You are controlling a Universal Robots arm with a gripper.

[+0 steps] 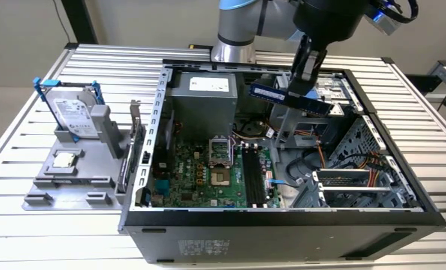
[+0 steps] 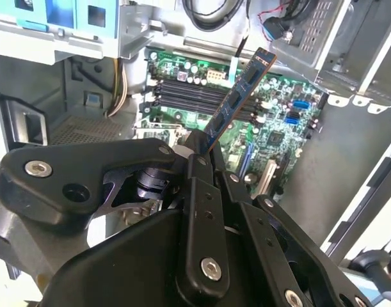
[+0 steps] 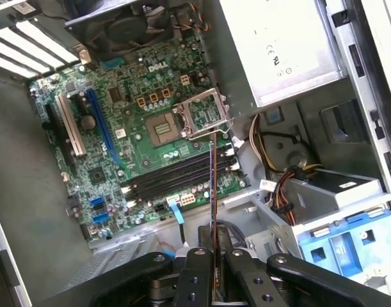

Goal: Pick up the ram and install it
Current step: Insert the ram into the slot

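- Blue ram (image 1: 266, 93) clamped in gripper (image 1: 299, 87), upper middle of the exterior view, above open case (image 1: 283, 228).
- Carrying stage; seating demands alignment with black slots (image 1: 253, 175).

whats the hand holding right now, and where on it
The ram, pinched by the hand on its upper long edge, roughly mid-length.

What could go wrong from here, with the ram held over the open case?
1. The gripper holds the ram high above the black slots. In the exterior view it lies across their line, so it may arrive askew.
2. The open processor socket sits right beside the slots, so a miss could strike it.
3. Loose cables near the board might snag.
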